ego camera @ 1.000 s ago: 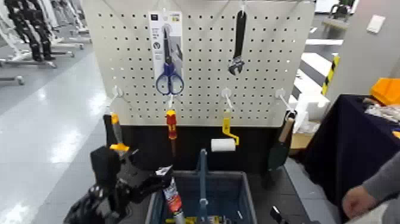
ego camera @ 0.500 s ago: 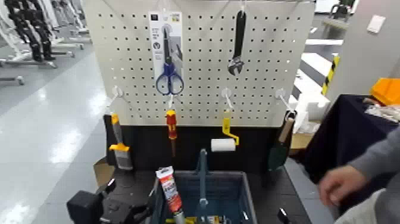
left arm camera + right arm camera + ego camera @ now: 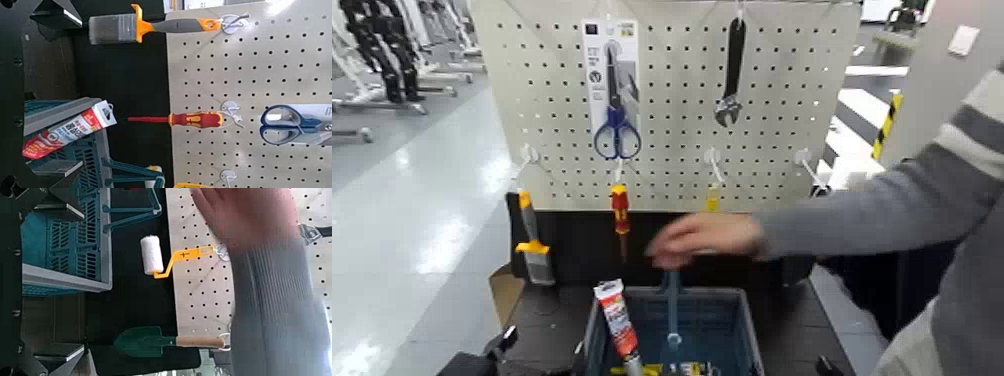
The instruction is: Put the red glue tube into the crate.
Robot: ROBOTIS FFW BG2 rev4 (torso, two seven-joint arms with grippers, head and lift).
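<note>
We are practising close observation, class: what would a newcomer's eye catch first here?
First, a person's striped grey sleeve, its hand reaching across before the pegboard. Then the red and white glue tube, leaning upright at the crate's left side.

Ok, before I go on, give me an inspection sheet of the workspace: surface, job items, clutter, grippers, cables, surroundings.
Surface: dark table, crate standing on it.
Job items: glue tube leans inside the crate's left side, top end above the rim.
Clutter: small yellow items low in the crate, not clearly identifiable.
Grippers: left gripper, by the crate's left side, fingers open, clear of the tube; right gripper, by the crate's right side, fingers open, empty.
Cables: nothing seen.
Surroundings: pegboard with hanging tools behind; person's hand reaching in over the crate.
</note>
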